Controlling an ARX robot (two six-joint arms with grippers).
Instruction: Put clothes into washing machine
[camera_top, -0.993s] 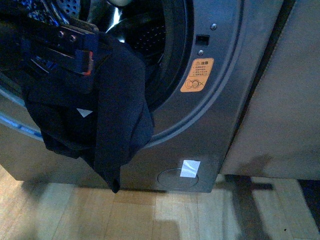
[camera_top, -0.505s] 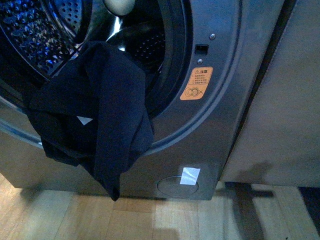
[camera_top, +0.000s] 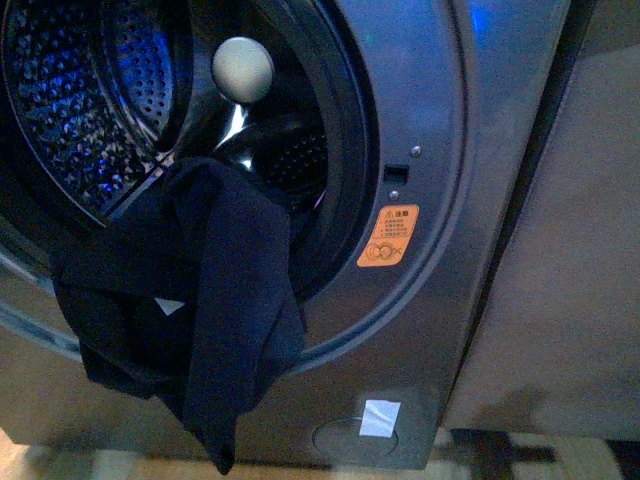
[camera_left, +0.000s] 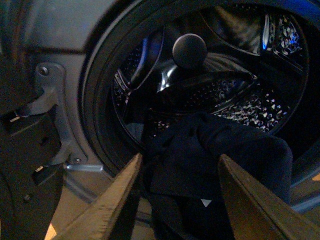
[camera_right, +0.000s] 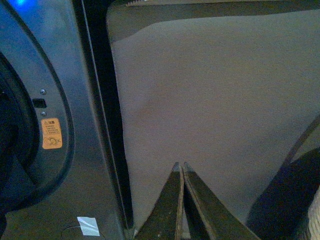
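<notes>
Sticker (camera_top: 389, 236) lower than before, unreadable.

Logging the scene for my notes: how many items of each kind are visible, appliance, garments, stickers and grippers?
Washing machine: 1
Dark navy garment: 1
Orange warning sticker: 1
White label: 1
Grippers: 2, left gripper open, right gripper shut
Total: 6

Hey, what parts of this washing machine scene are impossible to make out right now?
- Front view: orange warning sticker text, too small.
- Front view: washing machine drum's left side, cut off by the frame edge.
- Left wrist view: clothes, lower part hidden below the frame and by the left gripper.
</notes>
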